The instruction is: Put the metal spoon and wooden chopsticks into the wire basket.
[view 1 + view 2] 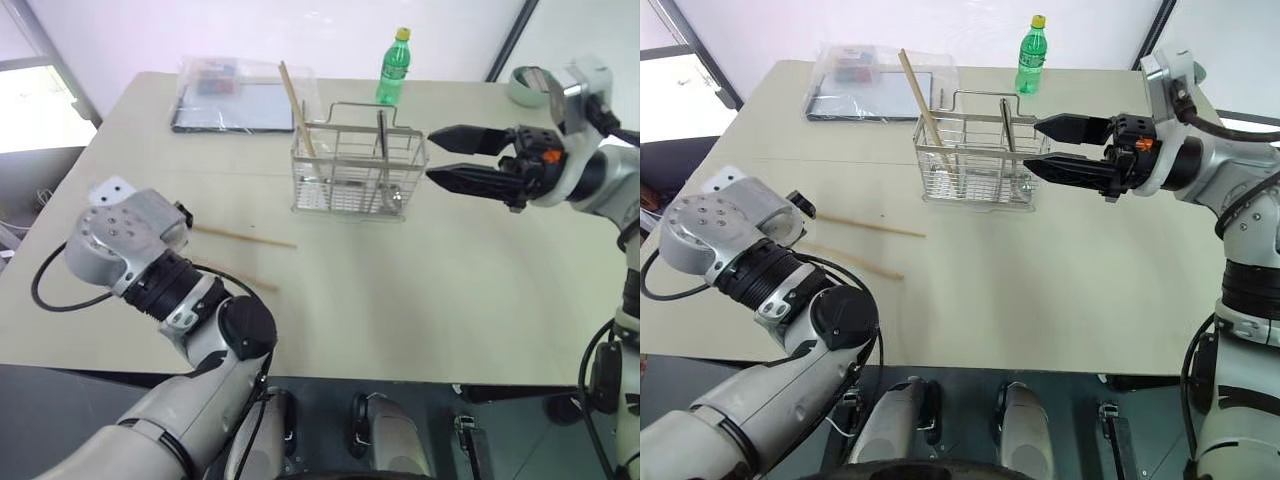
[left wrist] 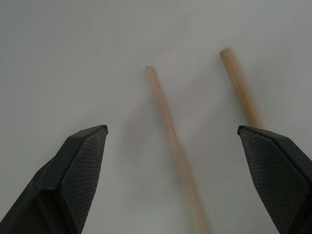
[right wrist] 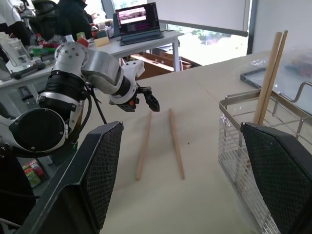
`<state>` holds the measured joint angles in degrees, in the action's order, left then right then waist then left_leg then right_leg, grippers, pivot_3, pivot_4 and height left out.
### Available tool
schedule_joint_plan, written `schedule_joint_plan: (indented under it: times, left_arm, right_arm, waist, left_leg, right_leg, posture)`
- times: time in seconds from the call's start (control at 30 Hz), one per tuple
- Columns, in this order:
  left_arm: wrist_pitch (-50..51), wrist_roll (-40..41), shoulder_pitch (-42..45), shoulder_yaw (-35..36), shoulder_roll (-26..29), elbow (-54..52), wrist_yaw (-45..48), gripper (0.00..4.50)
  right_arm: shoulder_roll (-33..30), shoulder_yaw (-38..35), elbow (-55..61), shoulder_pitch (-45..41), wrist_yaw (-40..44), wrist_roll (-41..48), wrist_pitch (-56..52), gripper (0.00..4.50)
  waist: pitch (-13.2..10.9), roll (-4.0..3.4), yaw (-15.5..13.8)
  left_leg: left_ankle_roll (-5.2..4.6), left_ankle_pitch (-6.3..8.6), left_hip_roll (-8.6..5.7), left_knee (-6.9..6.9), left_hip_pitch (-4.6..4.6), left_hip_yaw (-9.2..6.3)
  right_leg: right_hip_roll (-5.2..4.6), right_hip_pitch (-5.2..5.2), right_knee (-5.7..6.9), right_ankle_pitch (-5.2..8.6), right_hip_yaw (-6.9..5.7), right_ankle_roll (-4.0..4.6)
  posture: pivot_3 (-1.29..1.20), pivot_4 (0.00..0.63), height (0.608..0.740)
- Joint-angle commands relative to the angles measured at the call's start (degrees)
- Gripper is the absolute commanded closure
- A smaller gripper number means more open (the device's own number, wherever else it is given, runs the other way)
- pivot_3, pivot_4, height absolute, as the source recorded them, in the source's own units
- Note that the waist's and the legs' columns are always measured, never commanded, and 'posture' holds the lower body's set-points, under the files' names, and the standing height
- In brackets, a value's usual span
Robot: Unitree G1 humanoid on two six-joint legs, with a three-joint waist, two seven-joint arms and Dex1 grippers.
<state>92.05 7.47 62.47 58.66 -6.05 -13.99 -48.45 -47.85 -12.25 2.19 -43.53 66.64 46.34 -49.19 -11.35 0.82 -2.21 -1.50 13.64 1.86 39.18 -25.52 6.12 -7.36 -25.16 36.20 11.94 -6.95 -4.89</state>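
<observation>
Beige counter [image 1: 420, 300]: wire basket [image 1: 355, 170] near ctr; 2 loose wooden chopsticks [image 1: 245, 237] at its 8 o'clock; green bottle [image 1: 394, 68] at 12; plastic-bagged item [image 1: 235, 95] at 10; pale green bowl at 2.

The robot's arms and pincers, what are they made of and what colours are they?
Both arms are silver-grey shells joined by black ribbed joints, with black cables looping alongside. The left gripper and the right gripper each end in two black tapered fingers whose inner pads carry a fine grid texture. The right one has a small orange mark near its base, and the left wrist housing is a rounded silver cap dotted with screw holes.
</observation>
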Motion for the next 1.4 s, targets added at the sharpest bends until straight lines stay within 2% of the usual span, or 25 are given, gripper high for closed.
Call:
schedule_joint_plan:
  times: [0.03, 0.27, 0.3, 0.37, 0.4, 0.6, 0.63, 0.9, 1.03, 1.2, 1.33, 1.4]
  left_arm:
    - [0.2, -3.2, -1.1, -1.1, 1.3, 0.8, 3.0, 0.00]
    - [-5.8, -6.2, -4.5, -1.3, 1.9, 8.3, 6.9, 0.00]
    - [-6.6, -6.3, -4.7, -1.3, 2.0, 9.1, 7.3, 0.25]
    - [-7.7, -6.6, -4.7, -1.0, 2.1, 10.1, 7.6, 0.81]
    - [-8.4, -6.7, -4.7, -0.8, 2.1, 10.5, 7.7, 1.25]
    - [-10.1, -6.6, -3.7, 0.1, 2.4, 11.4, 8.1, 4.38]
    - [-10.3, -6.6, -3.6, 0.2, 2.6, 11.6, 8.1, 4.48]
    - [-10.2, -7.1, -3.4, 1.5, 4.4, 9.1, 8.3, 4.48]
    - [-14.6, -5.8, -3.4, 1.6, 12.5, 9.9, 11.9, 4.48]
    - [-33.4, 1.8, 1.2, -2.3, 28.0, 23.6, 26.3, 4.48]
    - [-44.2, 11.6, 12.3, -8.1, 35.9, 35.3, 46.2, 4.48]
    - [-47.7, 14.0, 16.8, -11.6, 38.3, 39.6, 53.8, 4.48]
  right_arm:
    - [-0.1, -2.3, 2.0, -0.6, -1.7, 1.4, 0.5, 0.56]
    - [0.0, -2.4, 3.3, 0.5, -3.4, 2.3, 0.4, 0.56]
    - [-0.4, -1.9, 3.8, 1.2, -2.9, 2.0, 0.9, 0.51]
    - [-1.0, -1.6, 4.6, 2.2, -2.0, 1.8, 1.3, 0.49]
    - [-1.3, -1.7, 5.0, 2.6, -1.7, 2.2, 1.0, 0.49]
    - [-2.4, -2.0, 4.7, 2.1, -1.0, 2.8, 0.8, 0.49]
    - [-2.5, -1.9, 4.6, 2.1, -0.9, 2.7, 0.9, 0.49]
    - [-2.7, -1.2, 3.3, 1.2, -0.7, 2.2, 1.0, 0.49]
    - [-3.6, -0.7, 3.5, 1.8, 0.2, 1.8, 0.9, 0.49]
    - [-5.1, -1.1, 4.1, 2.6, 1.6, 2.3, 0.5, 0.49]
    - [-5.7, -1.3, 3.4, 2.3, 1.5, 2.1, 0.6, 0.49]
    - [-5.7, -1.3, 3.0, 2.1, 1.2, 1.8, 0.7, 0.49]
  waist:
    - [0.0, 0.00, 0.0]
    - [0.1, -0.10, 0.0]
    - [0.1, -0.15, 0.0]
    - [0.2, -0.25, 0.0]
    - [0.2, -0.28, -0.1]
    - [0.2, -0.29, -0.2]
    - [0.2, -0.29, -0.2]
    - [0.2, -0.29, -0.1]
    - [0.2, -0.19, 0.3]
    - [0.1, -0.11, 0.7]
    - [0.2, 0.14, -0.5]
    - [0.2, 0.30, -0.6]
  left_leg:
    - [-0.01, 0.01, 0.00, 0.00, 0.00, 0.00]
    - [-0.28, 0.16, 0.01, 0.00, 0.05, 0.01]
    - [-0.31, 0.18, 0.01, 0.00, 0.07, 0.00]
    - [-0.31, 0.18, 0.02, -0.01, 0.11, 0.00]
    - [-0.32, 0.19, 0.02, 0.00, 0.12, 0.00]
    - [-0.31, 0.19, 0.01, 0.00, 0.12, -0.04]
    - [-0.32, 0.19, -0.01, 0.01, 0.11, -0.03]
    - [-0.33, 0.19, 0.00, 0.00, 0.11, -0.03]
    - [-0.32, 0.19, 0.05, 0.00, 0.06, -0.01]
    - [-0.30, 0.19, 0.12, -0.03, -0.05, 0.04]
    - [-0.16, 0.27, 0.05, 0.07, -0.21, -0.02]
    - [-0.14, 0.28, 0.00, 0.13, -0.34, -0.05]
  right_leg:
    - [0.00, -0.01, 0.00, 0.00, 0.00, 0.00]
    - [-0.01, 0.01, 0.03, 0.00, 0.01, 0.01]
    - [-0.01, 0.01, 0.05, 0.00, 0.01, 0.01]
    - [-0.01, 0.05, 0.05, 0.00, 0.01, 0.01]
    - [-0.01, 0.05, 0.05, 0.00, 0.01, 0.01]
    - [-0.02, 0.07, 0.05, -0.01, 0.00, 0.02]
    - [-0.04, 0.07, 0.05, -0.01, 0.00, 0.02]
    - [-0.04, 0.07, 0.04, -0.01, -0.01, 0.02]
    - [0.00, -0.02, 0.05, -0.01, -0.01, 0.03]
    - [0.06, -0.21, 0.09, -0.06, -0.02, 0.12]
    - [-0.04, -0.16, -0.04, -0.07, -0.16, 0.12]
    - [-0.11, -0.17, -0.10, -0.08, -0.22, 0.11]
  posture:
    - [0.00, 0.150, 0.707]
    - [0.00, 0.150, 0.707]
    - [0.00, 0.150, 0.707]
    - [0.00, 0.150, 0.707]
    - [0.00, 0.150, 0.707]
    - [0.00, 0.150, 0.707]
    - [0.00, 0.150, 0.707]
    - [0.00, 0.150, 0.707]
    - [0.00, 0.150, 0.707]
    - [0.00, 0.150, 0.707]
    - [0.00, 0.150, 0.707]
    - [0.00, 0.150, 0.707]
